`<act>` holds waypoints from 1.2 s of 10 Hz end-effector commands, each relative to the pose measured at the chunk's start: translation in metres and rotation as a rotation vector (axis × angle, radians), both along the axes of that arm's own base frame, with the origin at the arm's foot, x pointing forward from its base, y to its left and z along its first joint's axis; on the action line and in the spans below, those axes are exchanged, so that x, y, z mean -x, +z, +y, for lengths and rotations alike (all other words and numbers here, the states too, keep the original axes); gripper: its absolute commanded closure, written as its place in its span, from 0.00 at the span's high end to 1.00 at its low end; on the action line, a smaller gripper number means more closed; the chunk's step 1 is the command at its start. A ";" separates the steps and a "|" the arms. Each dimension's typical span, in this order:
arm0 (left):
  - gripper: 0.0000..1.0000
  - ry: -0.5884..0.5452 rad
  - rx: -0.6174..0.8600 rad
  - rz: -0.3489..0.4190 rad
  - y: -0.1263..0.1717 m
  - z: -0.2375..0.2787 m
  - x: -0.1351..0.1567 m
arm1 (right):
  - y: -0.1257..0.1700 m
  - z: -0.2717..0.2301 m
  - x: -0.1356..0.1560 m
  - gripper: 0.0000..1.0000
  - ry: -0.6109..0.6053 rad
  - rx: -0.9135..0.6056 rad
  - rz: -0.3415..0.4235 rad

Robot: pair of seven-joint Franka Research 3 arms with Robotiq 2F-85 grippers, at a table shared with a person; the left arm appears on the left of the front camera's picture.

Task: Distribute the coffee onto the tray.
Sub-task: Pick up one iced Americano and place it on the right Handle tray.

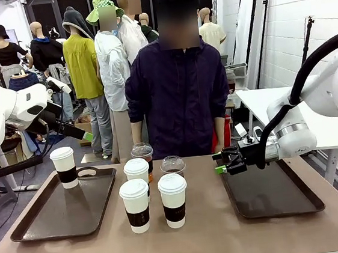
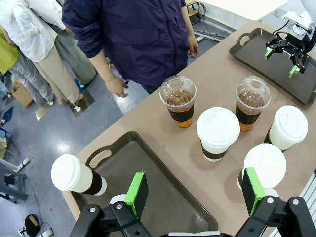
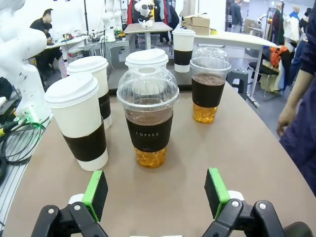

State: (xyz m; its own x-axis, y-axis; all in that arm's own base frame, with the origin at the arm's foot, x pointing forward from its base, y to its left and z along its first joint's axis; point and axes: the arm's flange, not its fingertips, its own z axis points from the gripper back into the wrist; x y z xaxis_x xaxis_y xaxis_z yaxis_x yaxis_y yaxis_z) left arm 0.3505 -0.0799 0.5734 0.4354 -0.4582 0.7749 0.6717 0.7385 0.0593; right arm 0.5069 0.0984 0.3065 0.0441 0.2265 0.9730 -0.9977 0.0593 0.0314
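- Front view: one paper cup (image 1: 64, 167) is standing on the far left corner of the left tray (image 1: 57, 217). Three more paper cups (image 1: 136, 169) (image 1: 135, 205) (image 1: 174, 199) are standing in the middle of the worktop (image 1: 199, 238). Two iced coffees (image 1: 142, 155) (image 1: 172, 164) are sitting just behind them, on the side of the person (image 1: 178, 95). The left tool (image 1: 85, 136) is hanging above the left tray's far side. The right tool (image 1: 219, 162) is hovering at the far left corner of the right tray (image 1: 273, 194), its fingers apart.
- Left wrist view: the left tool (image 2: 195, 192) is looking down with its green pads (image 2: 137, 194) spread wide and gripping nothing. One pad is over the left tray (image 2: 163, 202) and the other is beside the nearest paper cup (image 2: 264, 165). The iced coffees (image 2: 178, 101) (image 2: 252, 101) are sitting on the bare worktop (image 2: 148, 123) between the trays.
- Right wrist view: the right tool (image 3: 156, 192), fingers apart and empty, is pointing at one iced coffee (image 3: 149, 121). That cup is standing near it on the worktop (image 3: 237, 148), clear of the pads.
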 end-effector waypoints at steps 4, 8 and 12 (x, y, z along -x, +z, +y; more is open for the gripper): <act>1.00 -0.003 0.005 0.004 0.000 0.001 0.000 | -0.025 0.027 0.002 1.00 -0.022 -0.067 -0.002; 1.00 -0.003 0.005 0.004 0.000 0.001 0.000 | -0.046 0.057 0.001 1.00 0.000 -0.078 0.006; 1.00 -0.003 0.005 0.004 0.000 0.001 0.000 | -0.057 0.089 -0.012 1.00 0.020 -0.081 0.005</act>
